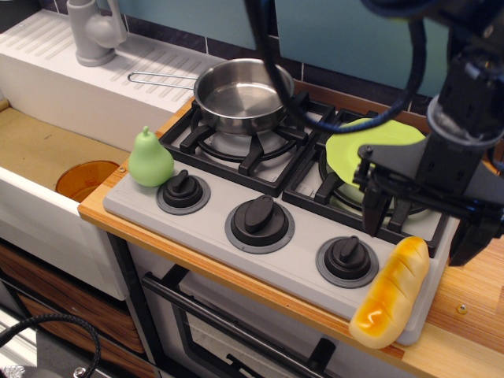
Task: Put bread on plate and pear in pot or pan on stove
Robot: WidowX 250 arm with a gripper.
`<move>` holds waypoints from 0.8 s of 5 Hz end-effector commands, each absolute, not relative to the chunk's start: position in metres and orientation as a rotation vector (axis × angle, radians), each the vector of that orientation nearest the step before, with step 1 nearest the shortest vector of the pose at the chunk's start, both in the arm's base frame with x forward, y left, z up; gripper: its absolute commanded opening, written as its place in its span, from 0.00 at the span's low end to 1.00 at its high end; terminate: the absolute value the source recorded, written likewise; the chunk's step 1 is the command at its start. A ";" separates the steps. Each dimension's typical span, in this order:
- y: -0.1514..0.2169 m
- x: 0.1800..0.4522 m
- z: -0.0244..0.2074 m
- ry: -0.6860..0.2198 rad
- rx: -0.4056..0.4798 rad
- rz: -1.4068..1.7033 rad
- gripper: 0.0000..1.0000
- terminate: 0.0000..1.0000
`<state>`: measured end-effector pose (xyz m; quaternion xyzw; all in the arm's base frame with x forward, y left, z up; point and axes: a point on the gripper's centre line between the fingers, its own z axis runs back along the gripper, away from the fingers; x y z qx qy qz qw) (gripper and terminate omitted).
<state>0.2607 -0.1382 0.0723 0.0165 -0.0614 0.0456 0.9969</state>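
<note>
At five o'clock on my stove (236,256), glossy, stiff bread (391,292) wants a mid-length pinch; gripper (425,224) gapes wide, empty.

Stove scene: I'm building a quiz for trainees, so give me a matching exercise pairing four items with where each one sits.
Items:
1. pear
2. saucepan
3. plate
4. bread

Places:
A. on the right burner grate
B. stove's front right corner, beside the right knob
C. stove's front left corner, beside the left knob
D. on the left burner grate

Pairs: 1-C, 2-D, 3-A, 4-B
</note>
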 end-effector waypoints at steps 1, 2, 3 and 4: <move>-0.131 0.275 0.061 -0.189 0.021 0.074 1.00 0.00; -0.131 0.274 0.054 -0.200 0.018 0.072 1.00 0.00; -0.132 0.270 0.042 -0.218 0.011 0.072 1.00 0.00; -0.136 0.266 0.036 -0.223 0.013 0.080 1.00 0.00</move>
